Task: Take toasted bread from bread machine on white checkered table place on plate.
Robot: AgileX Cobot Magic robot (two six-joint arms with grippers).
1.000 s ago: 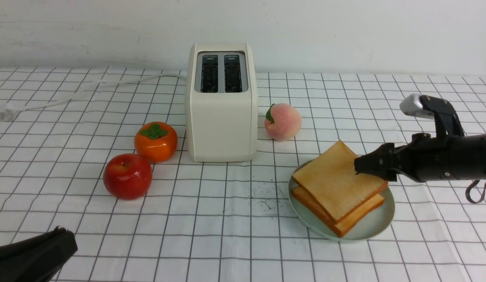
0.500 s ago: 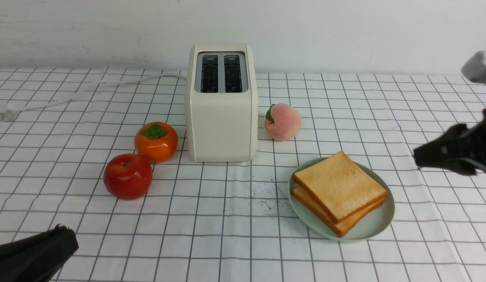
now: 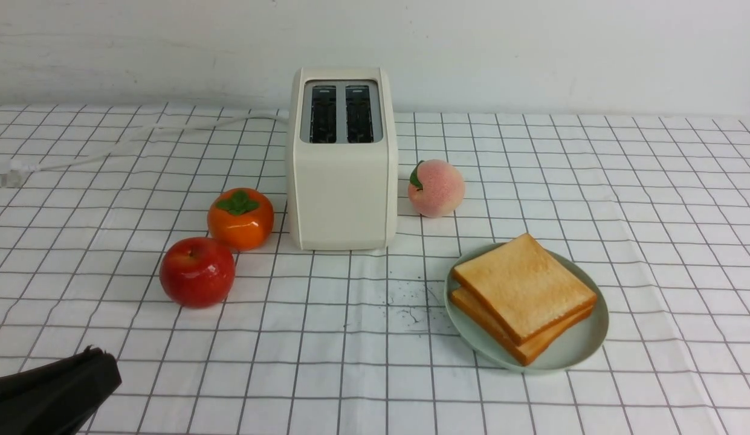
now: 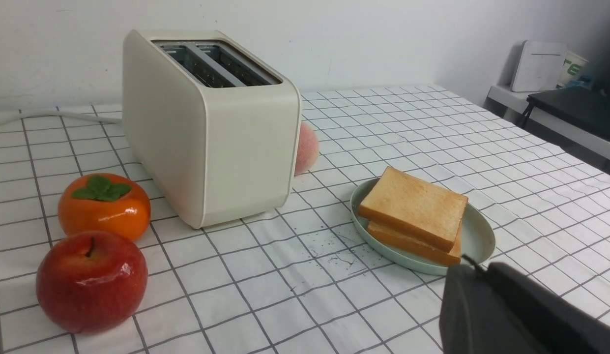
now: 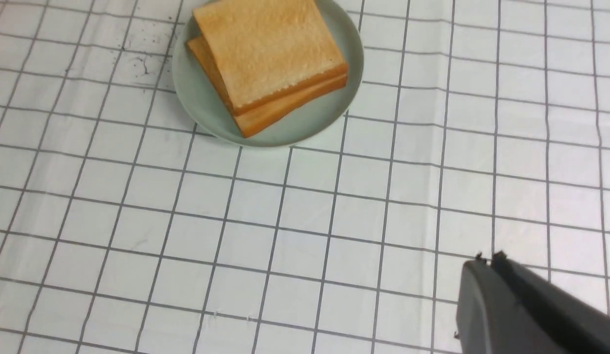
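Two slices of toasted bread (image 3: 523, 287) lie stacked on the mint-green plate (image 3: 583, 344), right of centre on the white checkered table (image 3: 350, 338). The cream bread machine (image 3: 341, 181) stands behind, both slots empty. My left gripper (image 3: 100, 356) rests shut and empty at the near left corner; the left wrist view shows its closed tip (image 4: 469, 265) just short of the plate (image 4: 477, 238). My right gripper (image 5: 486, 258) is shut and empty, above bare cloth well clear of the plate (image 5: 196, 98) and toasted bread (image 5: 268, 49); it is out of the front view.
A red apple (image 3: 197, 272) and an orange persimmon (image 3: 240, 217) sit left of the bread machine, a peach (image 3: 436, 188) to its right. The white cord (image 3: 109, 148) trails off to the far left. Dark crumbs (image 3: 408, 302) lie left of the plate.
My right gripper let go of the top slice, drew back to the right out of the front view and shut. The slice settled flat on the stack. The left arm stayed still.
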